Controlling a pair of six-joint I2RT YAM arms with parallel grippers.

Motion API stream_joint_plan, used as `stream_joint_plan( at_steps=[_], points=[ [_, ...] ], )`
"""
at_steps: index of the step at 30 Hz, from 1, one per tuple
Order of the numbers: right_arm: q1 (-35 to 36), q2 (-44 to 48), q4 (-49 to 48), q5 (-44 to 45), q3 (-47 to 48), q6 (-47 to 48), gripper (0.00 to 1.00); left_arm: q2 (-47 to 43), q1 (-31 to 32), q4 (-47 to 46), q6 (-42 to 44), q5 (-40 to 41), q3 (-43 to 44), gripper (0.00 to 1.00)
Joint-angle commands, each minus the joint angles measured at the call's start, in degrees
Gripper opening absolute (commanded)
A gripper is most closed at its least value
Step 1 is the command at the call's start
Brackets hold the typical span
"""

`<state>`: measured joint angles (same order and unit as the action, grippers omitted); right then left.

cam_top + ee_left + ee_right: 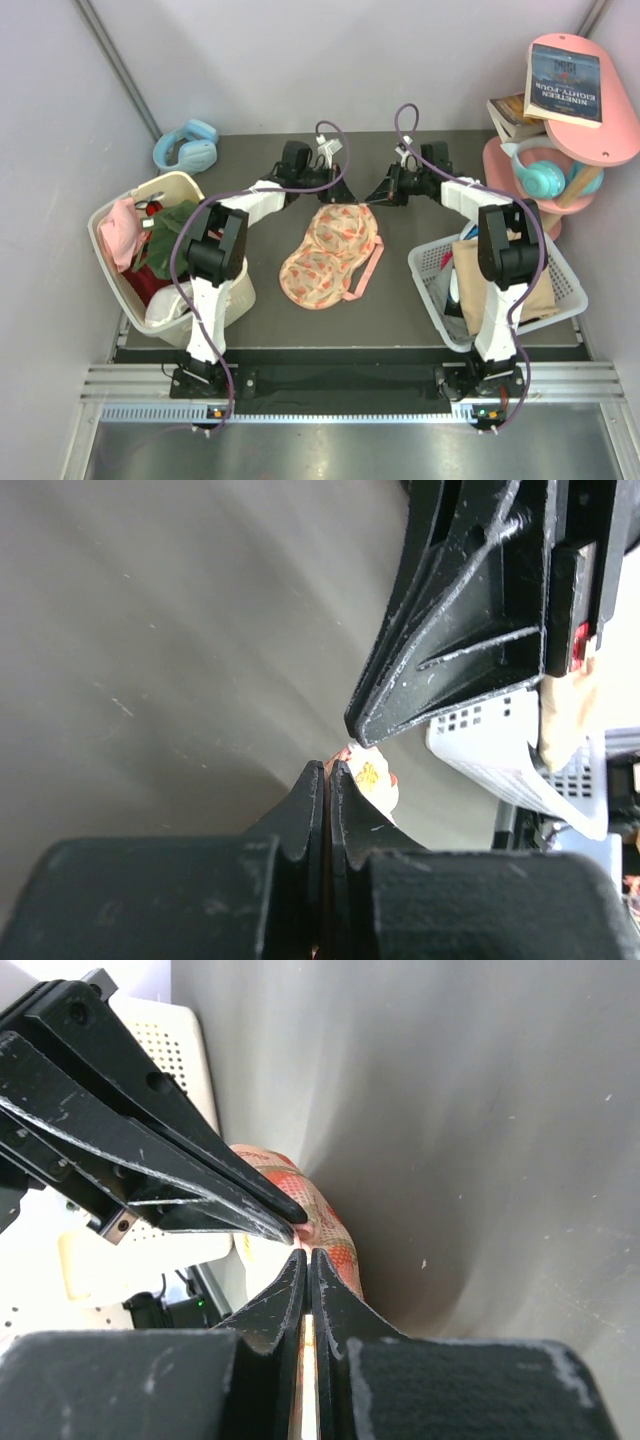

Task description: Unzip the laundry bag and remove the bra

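Observation:
The laundry bag (328, 255), cream-peach with an orange print and a pink strap, lies closed in the middle of the table. Both grippers meet at its far end. My left gripper (343, 197) is shut, with a sliver of the bag's edge (375, 780) between its tips (328, 768). My right gripper (374, 194) faces it, tips (305, 1255) shut on the bag's pink-trimmed edge (335, 1230). Each wrist view shows the other gripper's fingers (440, 650) (160, 1150) almost touching its own. The bra is hidden.
A cream basket (172, 180) full of clothes stands at the left. A white basket (428, 262) with tan cloth stands at the right. Blue headphones (186, 146) lie at the back left. A pink shelf (585, 145) with books and teal headphones stands at the back right.

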<state>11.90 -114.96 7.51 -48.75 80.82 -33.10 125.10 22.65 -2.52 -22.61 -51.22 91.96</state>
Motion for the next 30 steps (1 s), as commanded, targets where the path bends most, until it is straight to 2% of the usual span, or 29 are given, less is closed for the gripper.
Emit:
stream_joint_plan(
  at_steps=[1, 8, 18, 30],
  points=[
    [-0.2, 0.5, -2.5, 1.3, 1.3, 0.2, 0.0, -3.9, -0.9, -2.2, -1.8, 4.9, -0.4, 0.0],
    [-0.4, -0.8, -1.0, 2.5, 2.8, 0.7, 0.0, -3.7, -3.4, -7.2, -6.4, 10.2, 0.1, 0.0],
    [-0.8, -2.6, -0.3, 2.4, 3.6, 0.8, 0.0, -2.8, -6.7, -11.5, -11.5, 13.0, -0.1, 0.0],
    [-0.8, -6.6, 2.4, 1.9, 10.7, 0.8, 0.0, -3.8, -8.2, -8.6, -11.0, 21.2, -0.9, 0.0]
  ],
)
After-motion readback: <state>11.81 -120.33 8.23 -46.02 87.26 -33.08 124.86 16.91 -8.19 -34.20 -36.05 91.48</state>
